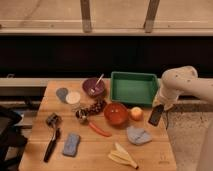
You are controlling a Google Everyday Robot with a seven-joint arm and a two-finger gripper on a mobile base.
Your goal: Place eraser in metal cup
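The eraser (156, 116) is a small dark rectangular block, tilted, hanging at the tip of my gripper (159, 108) over the table's right edge, just right of the orange fruit (136, 114). My gripper is shut on the eraser and holds it above the wood. The white arm (176, 82) comes in from the right. The metal cup (81, 116) is small and silvery. It stands left of the orange bowl (115, 113), beside a bunch of dark grapes (94, 107), far to the left of the gripper.
A green tray (134, 87) and a purple bowl (93, 86) with a spoon stand at the back. A cream-topped container (73, 97), a black-handled tool (51, 142), a blue-grey pad (71, 144), a red pepper (100, 130), a grey cloth (138, 135) and a banana (122, 156) lie on the wooden table (45, 107).
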